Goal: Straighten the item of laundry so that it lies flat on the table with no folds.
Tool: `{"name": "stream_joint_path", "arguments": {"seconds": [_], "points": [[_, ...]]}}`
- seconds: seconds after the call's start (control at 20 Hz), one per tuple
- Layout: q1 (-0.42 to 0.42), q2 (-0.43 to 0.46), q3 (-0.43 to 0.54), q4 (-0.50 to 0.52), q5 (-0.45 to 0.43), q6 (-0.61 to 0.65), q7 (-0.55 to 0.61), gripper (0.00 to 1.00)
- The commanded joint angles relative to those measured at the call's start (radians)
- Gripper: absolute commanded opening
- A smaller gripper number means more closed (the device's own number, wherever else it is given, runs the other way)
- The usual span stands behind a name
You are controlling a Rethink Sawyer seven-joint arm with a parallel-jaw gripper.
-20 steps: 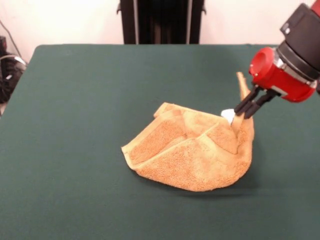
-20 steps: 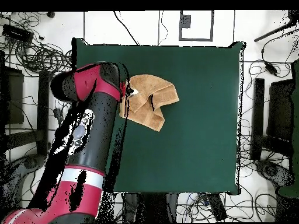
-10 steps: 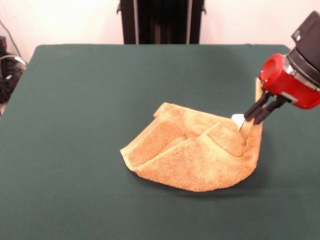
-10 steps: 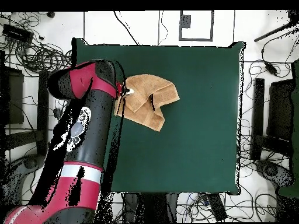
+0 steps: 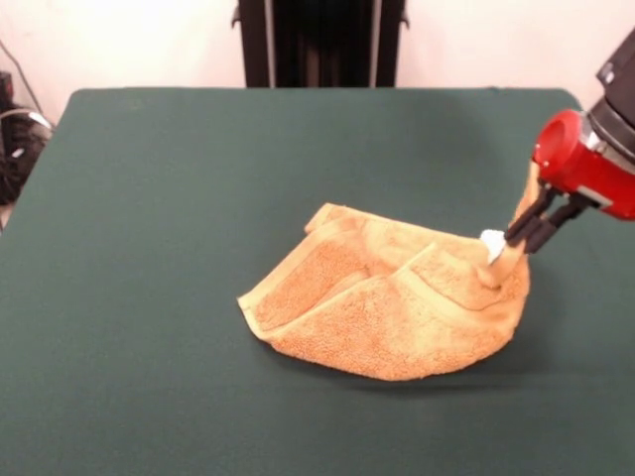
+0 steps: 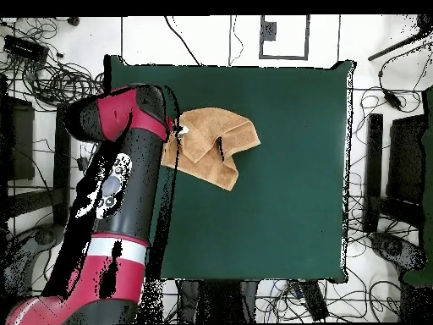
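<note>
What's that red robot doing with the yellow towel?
The robot's gripper is pinching one corner of the towel, right by its little white label, and holding that corner up off the green table. The rest of the towel lies crumpled on the table with folds across it, so it is not flat yet.

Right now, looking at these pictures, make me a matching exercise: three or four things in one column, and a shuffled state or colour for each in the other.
Things:
1. towel
2. table
3. gripper
4. white label

States:
A. plain dark green
B. pinching a raised corner of cloth
C. crumpled, with folds
D. small, beside the jaws at the lifted corner

Pairs: 1-C, 2-A, 3-B, 4-D
</note>
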State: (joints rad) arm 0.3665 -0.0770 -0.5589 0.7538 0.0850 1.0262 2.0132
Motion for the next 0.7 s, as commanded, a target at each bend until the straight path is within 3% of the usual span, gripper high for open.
{"name": "stream_joint_path", "arguments": {"seconds": [0.05,0.4,0.7], "points": [[0.004,0.060,0.033,-0.076,0.075,0.124,0.349,0.00],[-0.006,0.088,0.020,-0.133,0.090,0.153,0.373,0.00],[0.010,0.053,0.031,-0.056,0.075,0.097,0.406,0.00]]}}
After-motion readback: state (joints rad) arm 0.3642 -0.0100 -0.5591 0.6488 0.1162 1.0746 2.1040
